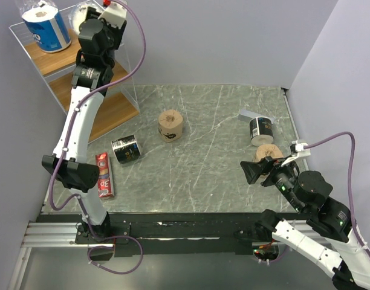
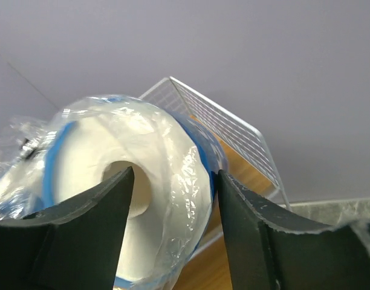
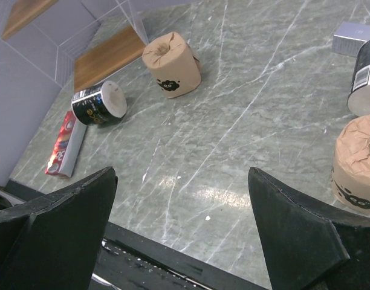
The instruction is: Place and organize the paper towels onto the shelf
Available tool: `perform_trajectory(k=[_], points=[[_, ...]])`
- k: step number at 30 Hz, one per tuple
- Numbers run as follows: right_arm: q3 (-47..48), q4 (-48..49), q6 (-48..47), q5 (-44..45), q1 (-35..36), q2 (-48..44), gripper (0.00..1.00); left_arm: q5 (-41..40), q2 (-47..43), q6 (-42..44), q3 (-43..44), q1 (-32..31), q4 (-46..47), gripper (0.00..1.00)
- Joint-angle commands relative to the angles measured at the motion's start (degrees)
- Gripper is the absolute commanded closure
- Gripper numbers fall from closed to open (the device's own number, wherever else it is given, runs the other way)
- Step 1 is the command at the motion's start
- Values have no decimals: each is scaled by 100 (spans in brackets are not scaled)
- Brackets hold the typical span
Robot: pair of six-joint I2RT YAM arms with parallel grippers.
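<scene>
Two fingers of the left gripper straddle a blue-wrapped roll, one at its hollow core and one outside its wall, up at the top of the shelf, with a second blue roll standing on the top board beside it. The right gripper hangs wide open over the table, a tan roll just off its right finger.
</scene>
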Motion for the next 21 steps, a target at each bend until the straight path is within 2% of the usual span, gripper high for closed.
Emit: perform_trajectory(k=[1, 12, 17, 21], points=[[195, 50, -49, 111, -8, -76, 4, 170, 14, 40, 458, 138, 638, 35], [256, -20, -14, -74, -8, -67, 4, 258, -152, -214, 415, 174, 577, 26], [151, 15, 39, -188, -8, -216, 4, 196, -548, -522, -33, 174, 472, 26], [124, 6, 74, -258, -8, -225, 4, -163, -829, -733, -288, 182, 279, 28]])
